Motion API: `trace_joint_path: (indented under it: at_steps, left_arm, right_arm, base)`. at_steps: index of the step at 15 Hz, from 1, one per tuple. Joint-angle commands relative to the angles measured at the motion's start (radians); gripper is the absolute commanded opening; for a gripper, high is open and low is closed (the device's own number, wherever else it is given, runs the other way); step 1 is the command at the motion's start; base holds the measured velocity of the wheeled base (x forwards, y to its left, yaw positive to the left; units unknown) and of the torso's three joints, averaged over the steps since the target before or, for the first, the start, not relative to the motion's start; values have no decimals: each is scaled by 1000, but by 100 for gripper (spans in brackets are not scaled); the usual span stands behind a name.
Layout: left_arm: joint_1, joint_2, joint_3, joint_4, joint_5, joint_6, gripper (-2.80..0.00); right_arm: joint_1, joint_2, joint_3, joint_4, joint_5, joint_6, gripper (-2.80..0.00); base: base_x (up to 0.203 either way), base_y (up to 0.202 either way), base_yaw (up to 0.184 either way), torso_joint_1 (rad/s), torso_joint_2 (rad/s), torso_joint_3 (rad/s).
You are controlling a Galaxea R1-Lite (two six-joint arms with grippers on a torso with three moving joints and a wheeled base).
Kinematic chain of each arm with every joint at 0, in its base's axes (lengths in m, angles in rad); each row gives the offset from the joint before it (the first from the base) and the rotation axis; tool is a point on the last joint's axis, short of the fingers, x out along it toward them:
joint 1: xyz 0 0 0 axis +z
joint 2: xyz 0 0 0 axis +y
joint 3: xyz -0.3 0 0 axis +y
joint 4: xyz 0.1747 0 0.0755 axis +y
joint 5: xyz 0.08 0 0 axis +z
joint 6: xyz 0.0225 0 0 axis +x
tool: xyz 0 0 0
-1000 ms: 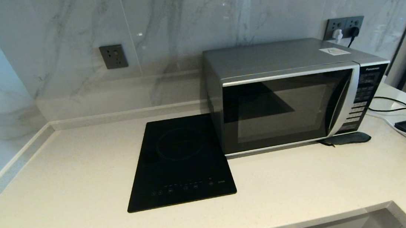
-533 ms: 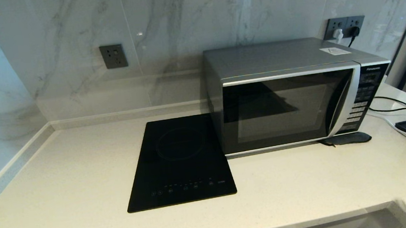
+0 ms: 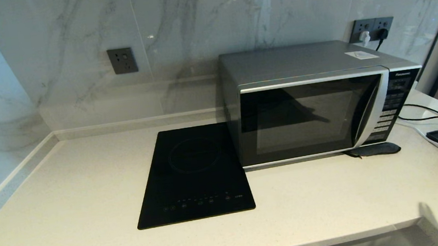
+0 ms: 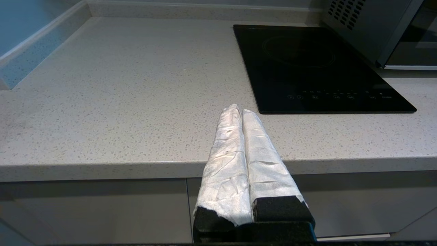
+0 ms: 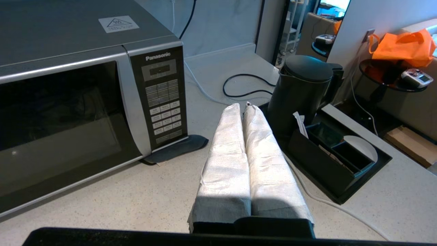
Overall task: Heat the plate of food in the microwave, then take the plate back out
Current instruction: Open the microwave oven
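Note:
The microwave [image 3: 307, 118] stands at the back right of the counter, its dark glass door shut. It also shows in the right wrist view as the microwave [image 5: 68, 102] with its button panel [image 5: 164, 99]. The plate of food is out of view in every frame. My left gripper [image 4: 240, 110] is shut and empty, held over the counter's front edge, left of the cooktop. My right gripper [image 5: 241, 106] is shut and empty too, held up high in front of the counter's right part, pointing forward, right of the microwave's panel. Neither gripper shows in the head view.
A flat black cooktop [image 3: 193, 173] lies left of the microwave. A black kettle [image 5: 300, 92] and a black tray [image 5: 341, 160] of sachets stand at the right, with cables [image 5: 245, 85] across the counter behind. A dark pad [image 3: 374, 149] sits under the microwave's front right corner.
A shadow has crept onto the counter's front right corner, and the reflection in the microwave door has shifted. Nothing on the counter has moved.

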Motion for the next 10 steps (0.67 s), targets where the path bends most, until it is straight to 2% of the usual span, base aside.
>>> trace_joint_path:
  at_steps: [1,8,9,10]
  left_arm:
    - [0,2,0,-1,0,-1,-280]
    - [0,2,0,-1,0,-1,-280]
    - [0,2,0,-1,0,-1,-280]
    - [0,2,0,-1,0,-1,-280]
  right_arm:
    - [1,12,12,-1,0,1,-280]
    - [4,17,54,-2,5,-3,-280]
    - [5,17,61,-2,7,-1,0]
    - [13,16,68,-2,26,-3,0]
  base:
    - [0,0,0,0,0,0]
    - [0,0,0,0,0,0]
    - [0,0,0,0,0,0]
    - [0,0,0,0,0,0]
